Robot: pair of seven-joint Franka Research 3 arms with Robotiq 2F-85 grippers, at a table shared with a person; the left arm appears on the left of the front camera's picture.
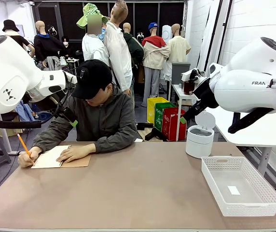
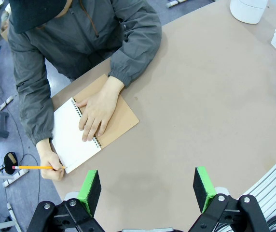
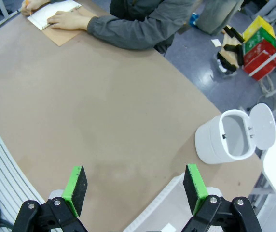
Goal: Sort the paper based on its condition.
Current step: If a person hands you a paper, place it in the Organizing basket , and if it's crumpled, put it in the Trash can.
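Observation:
The paper is the white top page of a spiral notebook, still bound at its coil, lying at the table's far left in front of the person. In the left wrist view the person's one hand presses on the paper while the other writes on it with an orange pencil. My left gripper hangs open high above the table, near the notebook, holding nothing. The right gripper is open too, above the table's right part, far from the paper.
The notebook's brown cover lies folded out beside the page. A white bin with its lid up stands at the far right. A white basket with a small white label sits at the near right.

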